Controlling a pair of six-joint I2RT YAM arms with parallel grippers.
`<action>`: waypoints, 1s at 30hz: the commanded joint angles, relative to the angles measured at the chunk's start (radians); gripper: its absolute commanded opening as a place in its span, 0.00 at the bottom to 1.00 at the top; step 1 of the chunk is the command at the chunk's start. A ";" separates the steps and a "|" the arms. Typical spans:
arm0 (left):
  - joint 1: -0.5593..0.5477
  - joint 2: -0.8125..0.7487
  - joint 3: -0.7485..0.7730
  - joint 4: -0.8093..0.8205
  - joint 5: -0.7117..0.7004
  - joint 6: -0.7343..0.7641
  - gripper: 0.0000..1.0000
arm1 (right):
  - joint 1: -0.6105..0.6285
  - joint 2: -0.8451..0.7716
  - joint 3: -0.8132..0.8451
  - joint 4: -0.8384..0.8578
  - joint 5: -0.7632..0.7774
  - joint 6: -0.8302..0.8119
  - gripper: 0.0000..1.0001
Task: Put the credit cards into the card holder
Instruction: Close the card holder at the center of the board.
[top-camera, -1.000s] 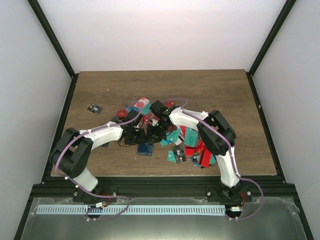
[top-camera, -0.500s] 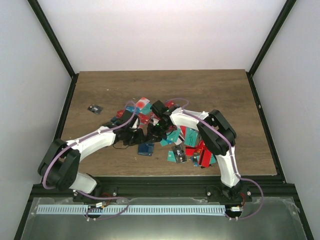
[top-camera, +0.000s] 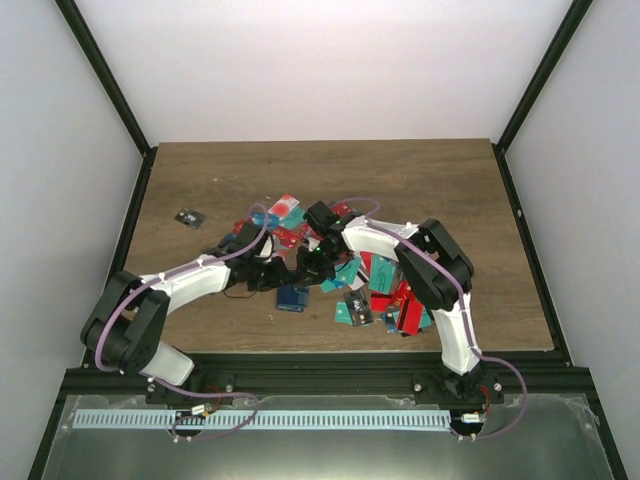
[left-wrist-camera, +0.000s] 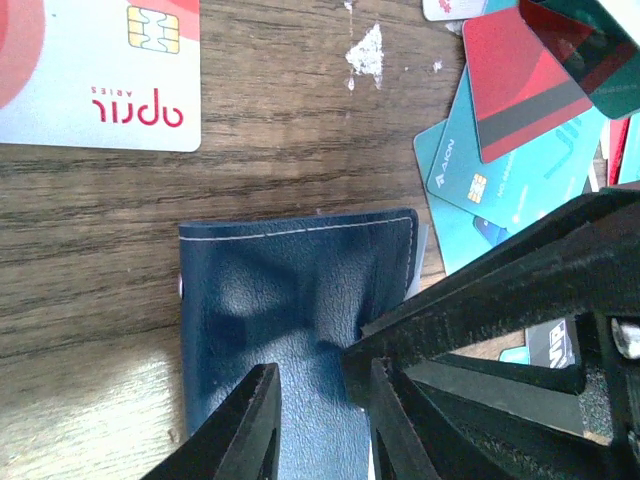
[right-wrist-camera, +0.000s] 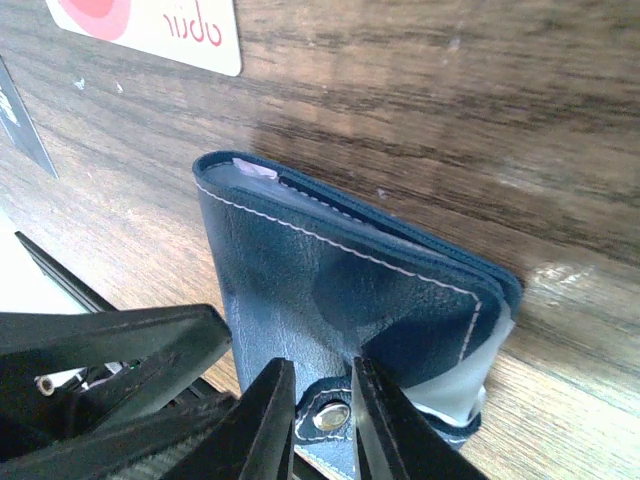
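Note:
The navy card holder (top-camera: 292, 298) lies folded shut on the wood, left of the pile of credit cards (top-camera: 372, 282). In the left wrist view the card holder (left-wrist-camera: 290, 320) lies under my left gripper (left-wrist-camera: 320, 405); its jaws are narrowly apart with only leather showing between them. My right gripper (right-wrist-camera: 325, 420) sits at the holder's (right-wrist-camera: 330, 290) near edge, jaws narrowly apart on either side of the snap tab (right-wrist-camera: 333, 417). The right gripper's black body (left-wrist-camera: 520, 290) touches the holder's edge. In the top view both grippers, left (top-camera: 283, 274) and right (top-camera: 311, 268), meet just above the holder.
A white-and-red card (left-wrist-camera: 90, 70) lies beyond the holder, with teal cards (left-wrist-camera: 480, 170) and a red card (left-wrist-camera: 525, 85) to its right. A black card (top-camera: 188, 217) lies far left. Black frame posts bound the table (top-camera: 430, 170).
My left arm has swung out at the elbow and its gripper has tilted over the card holder. The right arm and the holder have barely moved.

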 joint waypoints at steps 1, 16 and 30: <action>-0.023 0.054 -0.034 0.110 0.123 -0.005 0.27 | 0.016 0.028 -0.025 0.020 0.056 0.017 0.20; -0.022 0.041 -0.073 0.229 0.227 -0.020 0.31 | 0.007 0.042 -0.001 0.028 0.035 0.029 0.23; -0.023 -0.050 -0.088 0.187 0.187 0.015 0.29 | -0.018 0.008 -0.018 0.093 0.009 0.072 0.25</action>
